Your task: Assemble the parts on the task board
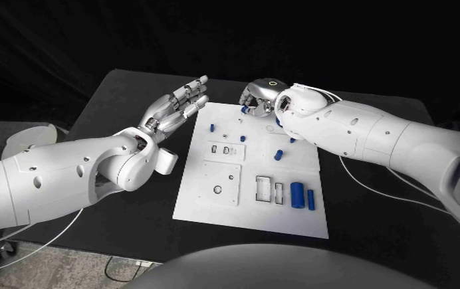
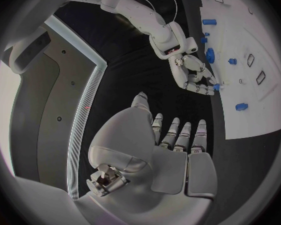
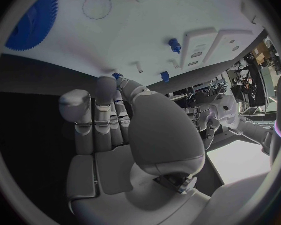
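Note:
The white task board [image 1: 288, 219] lies in the middle of the black table. My right hand [image 1: 260, 95] hangs over the board's far edge with its fingers bent down. A small blue part [image 3: 117, 76] sits between its thumb tip and a fingertip, pinched; the left wrist view shows that part [image 2: 215, 86] at the fingertips of the right hand [image 2: 193, 75]. My left hand [image 1: 177, 109] hovers flat beside the board's far left corner, fingers stretched out and holding nothing. Two blue cylinders [image 1: 305, 196] lie at the board's near right. A blue gear [image 3: 31, 22] lies on the board.
Small blue pegs [image 1: 278, 155] [image 1: 211, 128] stand on the board among rectangular slots [image 1: 269, 190] and a round hole [image 1: 219, 189]. My right forearm [image 1: 364, 136] crosses the board's far right corner. Bare table [image 1: 125, 103] stretches to the board's left.

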